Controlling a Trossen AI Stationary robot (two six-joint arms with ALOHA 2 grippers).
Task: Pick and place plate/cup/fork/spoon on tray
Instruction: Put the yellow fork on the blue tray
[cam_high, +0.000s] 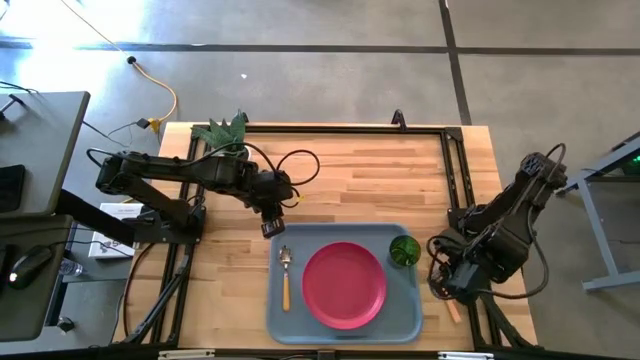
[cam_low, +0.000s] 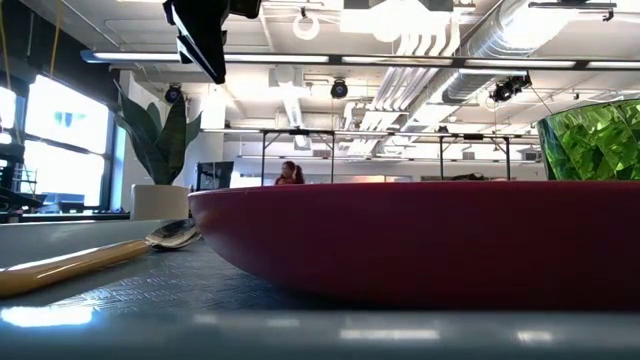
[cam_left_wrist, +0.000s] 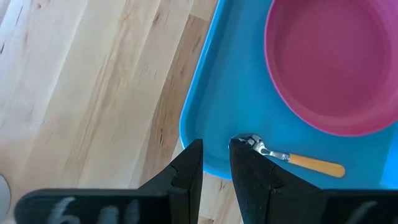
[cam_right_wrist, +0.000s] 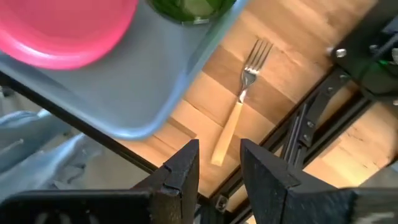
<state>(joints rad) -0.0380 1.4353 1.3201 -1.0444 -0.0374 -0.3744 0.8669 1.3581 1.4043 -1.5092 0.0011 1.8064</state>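
The blue-grey tray (cam_high: 400, 318) lies at the table's near middle. On it rest the pinkish-red plate (cam_high: 344, 285), the green cup (cam_high: 404, 250) in the far right corner and the spoon (cam_high: 285, 275) along the left side. The fork (cam_right_wrist: 239, 93) lies flat on the wood right of the tray; in the high view only its handle end (cam_high: 453, 312) shows. My right gripper (cam_right_wrist: 219, 162) hangs open above the fork, pointing down and touching nothing. My left gripper (cam_left_wrist: 216, 163) hovers open over the tray's far left corner (cam_left_wrist: 189, 127), above the spoon's bowl (cam_left_wrist: 252, 142), with nothing between its fingers.
A potted plant (cam_high: 225, 130) stands at the table's far left corner. A black metal frame (cam_high: 460, 180) runs along the table's edges, close to the fork. Bare wood (cam_high: 370, 180) lies beyond the tray. A person (cam_low: 290, 173) shows far off in the room.
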